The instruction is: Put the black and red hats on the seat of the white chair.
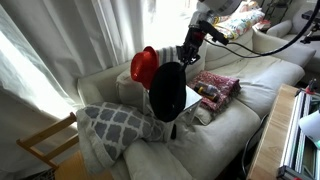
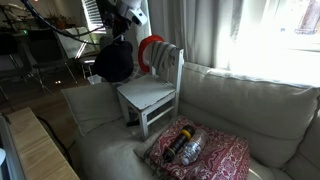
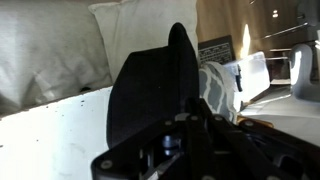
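My gripper (image 1: 189,52) is shut on the black hat (image 1: 167,90), which hangs just above the seat of the white chair (image 1: 192,99) standing on the sofa. In an exterior view the black hat (image 2: 113,62) is at the chair's side, above the front of the seat (image 2: 143,95). The red hat (image 1: 143,67) hangs on the chair's backrest, and it also shows in an exterior view (image 2: 152,52). In the wrist view the black hat (image 3: 150,90) stands up from my gripper (image 3: 188,128) over the white seat (image 3: 55,135).
A grey and white patterned pillow (image 1: 112,125) lies next to the chair. A red patterned cushion (image 2: 205,155) with a dark bottle-like thing (image 2: 185,147) on it lies on the sofa. A wooden table (image 2: 40,150) stands in front.
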Action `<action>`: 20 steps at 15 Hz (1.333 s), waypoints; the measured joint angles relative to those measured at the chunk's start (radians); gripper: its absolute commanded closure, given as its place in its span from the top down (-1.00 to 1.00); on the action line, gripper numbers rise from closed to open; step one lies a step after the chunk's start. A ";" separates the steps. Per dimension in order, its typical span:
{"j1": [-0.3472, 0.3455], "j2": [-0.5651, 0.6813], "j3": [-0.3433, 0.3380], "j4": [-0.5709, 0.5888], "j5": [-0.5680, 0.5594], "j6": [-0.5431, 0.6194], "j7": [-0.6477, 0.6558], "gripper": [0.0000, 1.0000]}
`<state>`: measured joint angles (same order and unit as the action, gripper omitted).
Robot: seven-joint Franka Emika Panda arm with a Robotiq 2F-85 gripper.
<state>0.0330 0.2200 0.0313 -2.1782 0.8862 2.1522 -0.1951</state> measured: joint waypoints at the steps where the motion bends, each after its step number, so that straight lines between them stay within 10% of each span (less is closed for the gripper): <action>1: -0.009 0.027 0.000 0.003 0.046 0.000 -0.054 -0.98; 12: -0.047 0.193 -0.007 0.030 0.107 0.220 -0.207 -0.98; 20: -0.074 0.231 -0.036 0.030 -0.092 0.206 -0.164 -0.98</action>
<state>-0.0414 0.4510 -0.0050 -2.1482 0.7938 2.3584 -0.3592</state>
